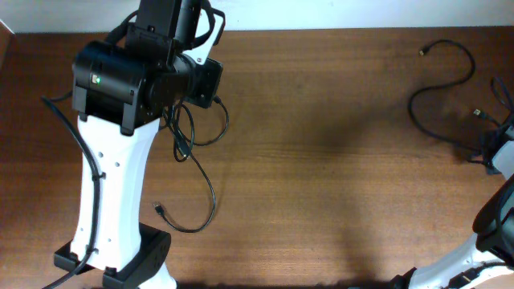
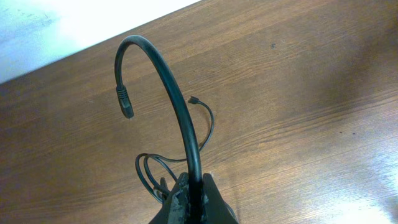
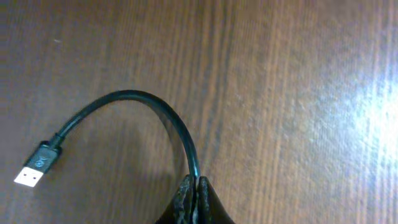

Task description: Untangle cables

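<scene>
Two black cables lie apart on the brown wooden table. The left cable point(image 1: 210, 189) loops under my left arm and ends in a small plug point(image 1: 159, 209). My left gripper point(image 2: 194, 186) is shut on this cable point(image 2: 163, 65), which arcs up to a plug point(image 2: 126, 106); thinner loops point(image 2: 146, 174) lie on the table below. The right cable point(image 1: 438, 88) curls at the far right. My right gripper point(image 3: 194, 185) is shut on it point(image 3: 155, 102), near its USB plug point(image 3: 34, 171). In the overhead view the right gripper point(image 1: 491, 154) sits at the right edge.
My left arm's white and black body point(image 1: 112, 120) covers much of the table's left side. The table's back edge meets a white wall point(image 2: 56, 25). Bare wood point(image 1: 321, 160) lies between the two cables.
</scene>
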Controlling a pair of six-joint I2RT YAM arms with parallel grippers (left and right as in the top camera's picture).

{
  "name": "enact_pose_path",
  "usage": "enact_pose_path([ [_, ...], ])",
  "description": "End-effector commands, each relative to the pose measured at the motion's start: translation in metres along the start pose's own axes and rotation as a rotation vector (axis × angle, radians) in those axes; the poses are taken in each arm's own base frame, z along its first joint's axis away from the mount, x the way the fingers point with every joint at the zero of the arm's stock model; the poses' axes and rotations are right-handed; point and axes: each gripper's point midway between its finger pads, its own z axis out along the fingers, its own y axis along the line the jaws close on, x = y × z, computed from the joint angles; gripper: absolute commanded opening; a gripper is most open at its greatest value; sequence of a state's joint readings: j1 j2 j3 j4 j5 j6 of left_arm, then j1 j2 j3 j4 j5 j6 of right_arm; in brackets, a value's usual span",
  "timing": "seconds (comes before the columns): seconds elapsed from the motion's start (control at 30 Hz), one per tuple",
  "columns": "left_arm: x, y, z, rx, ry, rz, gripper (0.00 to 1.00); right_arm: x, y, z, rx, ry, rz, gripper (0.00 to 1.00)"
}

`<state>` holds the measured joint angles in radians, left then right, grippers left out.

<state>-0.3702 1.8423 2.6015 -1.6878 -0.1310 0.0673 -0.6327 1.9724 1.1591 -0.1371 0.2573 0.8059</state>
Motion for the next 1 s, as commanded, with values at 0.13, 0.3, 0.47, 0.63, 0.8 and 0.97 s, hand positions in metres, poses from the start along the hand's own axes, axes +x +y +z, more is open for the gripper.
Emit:
enact_pose_path([
  [0.13,-0.002,0.0,-0.004,0.009,-0.015,0.011,0.0,-0.005,0.044,-0.009,-0.146,0.004,-0.095,0.04],
  [0.3,-0.002,-0.001,-0.004,0.012,-0.015,0.011,0.0,0.002,0.054,-0.015,-0.147,0.019,-0.127,0.86],
  [0.47,-0.002,-0.001,-0.004,0.011,-0.015,0.011,0.0,-0.008,0.018,-0.017,0.005,-0.006,-0.201,0.98],
  [0.63,-0.002,-0.001,-0.004,0.012,-0.015,0.011,0.0,-0.005,0.004,-0.026,0.06,0.022,-0.209,0.98],
  [0.8,-0.002,-0.001,-0.004,0.012,-0.015,0.011,0.0,0.001,-0.007,-0.026,0.098,0.056,-0.143,0.98],
  [0.97,-0.002,-0.001,-0.004,0.014,-0.015,0.011,0.0,0.01,-0.011,-0.026,0.11,0.091,-0.001,0.69],
])
